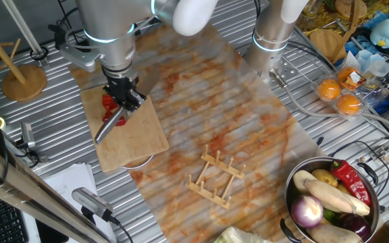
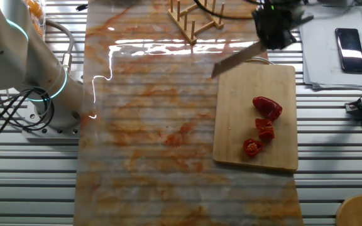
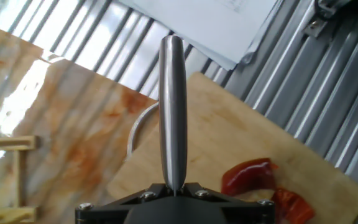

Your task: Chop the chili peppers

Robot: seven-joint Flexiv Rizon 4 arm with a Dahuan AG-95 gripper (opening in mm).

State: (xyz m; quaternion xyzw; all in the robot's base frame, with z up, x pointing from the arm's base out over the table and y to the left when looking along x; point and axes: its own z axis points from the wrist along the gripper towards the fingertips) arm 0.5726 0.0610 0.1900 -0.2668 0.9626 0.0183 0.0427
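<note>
three red pieces of the chili peppers (image 2: 264,125) lay on the wooden cutting board (image 2: 244,94), toward its 3 o'clock side in the other fixed view: the largest chunk at about 2 o'clock of the group, a middle chunk below it, and a cut ring nearest the board's 6 o'clock edge. the pieces sat close together, the upper one apart from the lower two, all inside the board's edges. the gripper (image 2: 273,32) hung above the board's 12 o'clock edge, its fingers closed on the handle of a knife (image 2: 239,59). the blade ran out toward 8 o'clock, its tip past the board's corner and over the orange-stained mat (image 2: 149,125). in the hand view the knife's handle pointed to 12 o'clock, with the peppers at 4 o'clock of it. the board's 9 o'clock half was bare wood. a wooden rack (image 2: 193,19) stood on the mat at 11 o'clock, well apart from the board. a phone (image 2: 349,41) lay on papers at 2 o'clock.
</note>
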